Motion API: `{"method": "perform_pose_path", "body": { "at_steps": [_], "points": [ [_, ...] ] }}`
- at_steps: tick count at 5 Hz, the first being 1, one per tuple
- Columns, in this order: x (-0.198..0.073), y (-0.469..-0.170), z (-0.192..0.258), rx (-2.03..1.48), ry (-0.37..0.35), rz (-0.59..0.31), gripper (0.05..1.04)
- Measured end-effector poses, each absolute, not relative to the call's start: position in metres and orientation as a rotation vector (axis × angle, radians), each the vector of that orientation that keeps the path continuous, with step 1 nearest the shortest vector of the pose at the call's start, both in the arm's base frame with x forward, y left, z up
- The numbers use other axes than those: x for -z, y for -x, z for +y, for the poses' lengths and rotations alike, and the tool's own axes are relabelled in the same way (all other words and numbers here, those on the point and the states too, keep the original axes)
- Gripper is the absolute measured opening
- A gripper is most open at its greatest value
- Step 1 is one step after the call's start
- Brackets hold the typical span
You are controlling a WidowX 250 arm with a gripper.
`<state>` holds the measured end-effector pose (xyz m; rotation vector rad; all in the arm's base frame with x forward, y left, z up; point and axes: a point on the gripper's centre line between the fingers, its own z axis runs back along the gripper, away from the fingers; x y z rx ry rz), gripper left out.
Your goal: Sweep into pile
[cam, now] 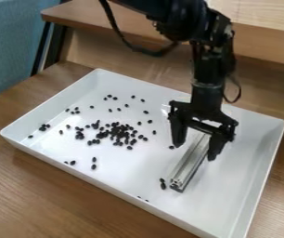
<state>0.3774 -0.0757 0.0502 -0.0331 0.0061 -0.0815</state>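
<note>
My gripper (196, 151) hangs over the right half of the white tray (251, 152), its fingers apart on either side of a silver metal bar (190, 161). The bar lies lengthwise on the tray floor, its near end toward the front edge and its far end partly hidden by the gripper. Small black beans (121, 133) are gathered most densely left of the middle, with loose ones around them. A few beans (162, 183) lie by the bar's near end, and some (93, 163) are near the tray's front left side.
The tray's raised walls surround the work area on a brown wooden table (61, 195). Behind it runs a wooden ledge (129, 25), and a blue fabric surface (11, 44) stands at the upper left.
</note>
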Motion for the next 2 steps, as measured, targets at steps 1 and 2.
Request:
{"method": "perform_pose_path", "body": {
  "at_steps": [1, 2],
  "points": [
    [-0.0465, -0.3808, -0.0785, 0.099, 0.048, -0.028, 0.952],
    [-0.0385, -0.3817, -0.0819, 0.11, 0.079, -0.058, 0.68]
  ]
}}
